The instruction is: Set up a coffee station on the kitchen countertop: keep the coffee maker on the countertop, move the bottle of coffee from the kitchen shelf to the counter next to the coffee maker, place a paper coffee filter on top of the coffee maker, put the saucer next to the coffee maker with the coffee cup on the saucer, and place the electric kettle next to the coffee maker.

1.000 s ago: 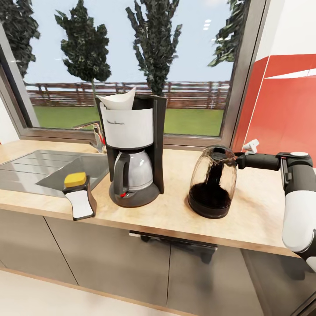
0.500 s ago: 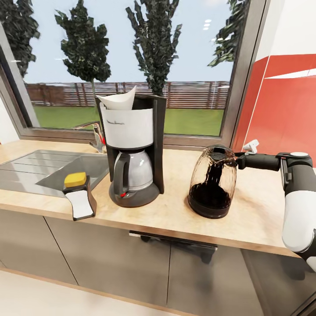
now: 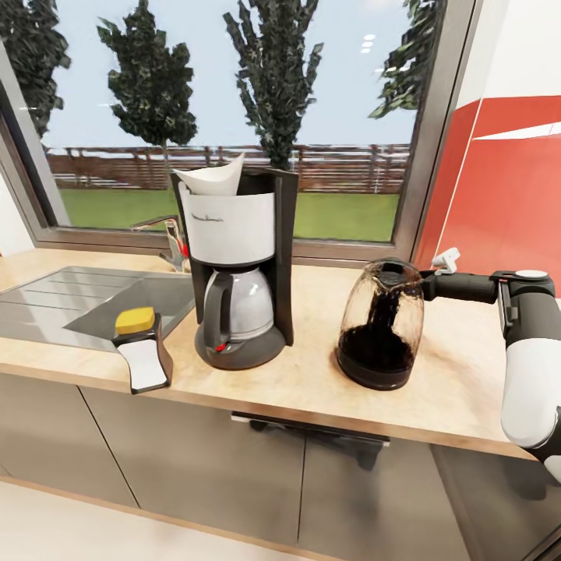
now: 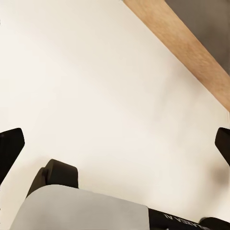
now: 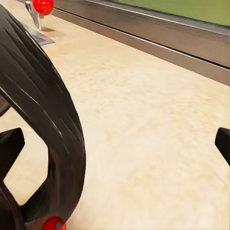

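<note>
Head view: the black drip coffee maker with a white front panel and pale carafe [image 3: 238, 269] stands at centre frame on the long light wood-grain kitchen countertop [image 3: 460, 389]. A white paper coffee filter cone [image 3: 209, 179] sits in its top. At right of centre stands the rounded dark see-through glass electric kettle [image 3: 379, 323], upright, near the machine but apart from it. The right gripper [image 3: 427, 282] reaches in from the right edge and meets the kettle's upper rear. Its fingertips are hidden behind the glass, so from here I cannot tell whether it grips.

At lower left, a small dark squarish bottle of coffee with a yellow lid [image 3: 140, 351] stands upright beside the grey inset sink [image 3: 54, 300]. I judge the kettle step is closing; next the arm should back straight away without nudging the kettle. The saucer and cup remain to be fetched.

A wide window fills the upper frame, a red wall panel the right, and glossy dark grey cabinet fronts [image 3: 195, 460] the bottom.

Left wrist view: the black fingertips [image 4: 10, 146] sit at opposite edges, spread wide and empty, over pale floor.

Right wrist view: the fingertips [image 5: 9, 143] again stand far apart, released, with the kettle's curved black handle [image 5: 52, 124] rising between them over the worktop.
</note>
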Controlling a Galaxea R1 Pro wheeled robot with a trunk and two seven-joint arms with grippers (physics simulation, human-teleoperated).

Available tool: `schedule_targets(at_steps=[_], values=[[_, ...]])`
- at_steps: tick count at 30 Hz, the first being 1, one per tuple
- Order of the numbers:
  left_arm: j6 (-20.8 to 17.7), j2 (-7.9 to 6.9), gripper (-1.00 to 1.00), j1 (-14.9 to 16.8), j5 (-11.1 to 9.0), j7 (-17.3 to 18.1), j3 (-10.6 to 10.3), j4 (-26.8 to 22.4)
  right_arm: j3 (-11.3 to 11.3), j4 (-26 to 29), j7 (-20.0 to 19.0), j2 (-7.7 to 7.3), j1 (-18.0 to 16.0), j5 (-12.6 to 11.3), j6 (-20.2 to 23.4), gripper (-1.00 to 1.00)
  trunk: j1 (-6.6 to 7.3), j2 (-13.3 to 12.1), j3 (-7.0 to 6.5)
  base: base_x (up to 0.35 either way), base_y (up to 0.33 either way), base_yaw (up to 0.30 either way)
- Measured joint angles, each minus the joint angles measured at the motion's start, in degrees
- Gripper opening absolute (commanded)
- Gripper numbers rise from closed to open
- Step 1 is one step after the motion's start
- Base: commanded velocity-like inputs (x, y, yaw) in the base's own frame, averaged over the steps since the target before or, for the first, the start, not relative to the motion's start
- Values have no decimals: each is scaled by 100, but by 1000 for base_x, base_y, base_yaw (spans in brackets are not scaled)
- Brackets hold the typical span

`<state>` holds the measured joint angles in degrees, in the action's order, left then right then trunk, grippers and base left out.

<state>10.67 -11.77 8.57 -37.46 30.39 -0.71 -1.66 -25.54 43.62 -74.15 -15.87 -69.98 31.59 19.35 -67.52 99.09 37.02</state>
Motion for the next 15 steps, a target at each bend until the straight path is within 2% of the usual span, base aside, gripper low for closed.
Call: schedule_targets(at_steps=[15], values=[[0,0,100,0,0,0,0,0,-4,0,0,-3,0,0,2,100,0,0,0,9,10,0]])
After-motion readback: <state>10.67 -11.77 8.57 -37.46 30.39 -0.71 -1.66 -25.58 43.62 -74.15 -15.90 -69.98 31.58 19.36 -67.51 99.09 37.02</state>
